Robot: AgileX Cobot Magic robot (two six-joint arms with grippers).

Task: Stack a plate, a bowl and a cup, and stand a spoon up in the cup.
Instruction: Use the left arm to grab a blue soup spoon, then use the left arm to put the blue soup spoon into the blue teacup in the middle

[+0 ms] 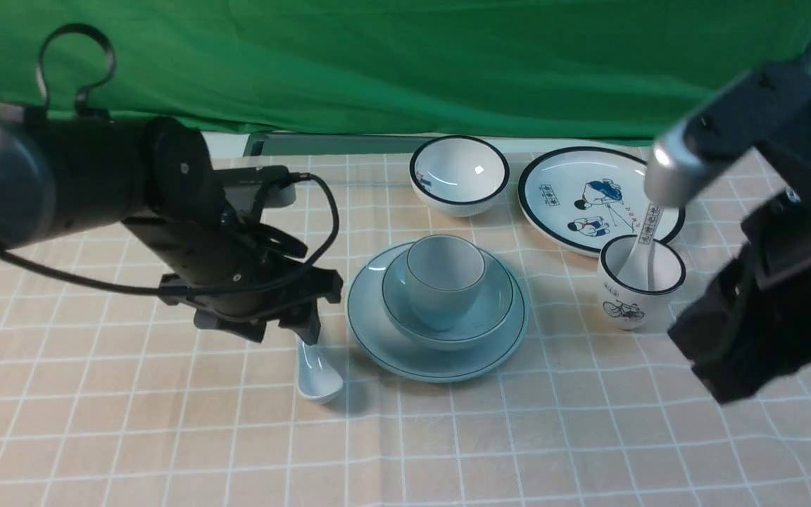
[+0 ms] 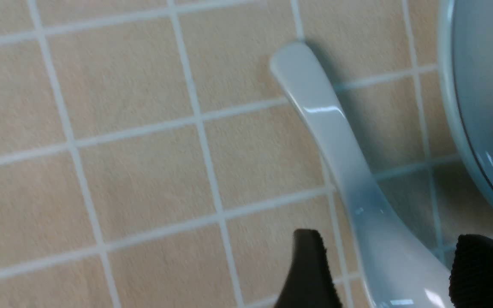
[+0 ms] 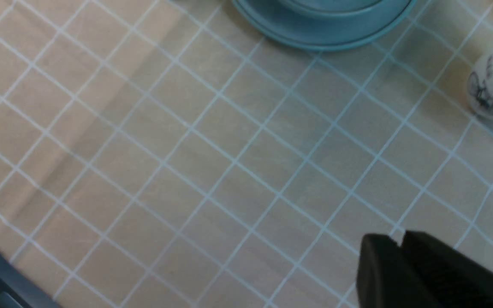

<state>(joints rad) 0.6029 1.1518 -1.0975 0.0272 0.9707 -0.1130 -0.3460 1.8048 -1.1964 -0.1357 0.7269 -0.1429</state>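
The pale blue-green plate (image 1: pixel 377 331) lies mid-table with the bowl (image 1: pixel 490 313) on it and the cup (image 1: pixel 444 282) upright in the bowl. The plain spoon (image 1: pixel 319 377) lies flat on the cloth just left of the plate. My left gripper (image 1: pixel 294 332) hangs low over its handle. In the left wrist view the gripper (image 2: pixel 390 256) is open, and the spoon (image 2: pixel 336 141) runs between the two fingers (image 2: pixel 310 265) without a visible grip; the plate rim (image 2: pixel 456 128) is beside it. My right gripper (image 3: pixel 396 248) is shut and empty, held above the cloth to the right of the stack.
A white black-rimmed bowl (image 1: pixel 459 172) and a cartoon plate (image 1: pixel 588 197) stand at the back. A bicycle cup (image 1: pixel 634 282) holding a printed spoon (image 1: pixel 648 232) stands right of the stack, close to my right arm (image 1: pixel 764 317). A green backdrop closes the far side.
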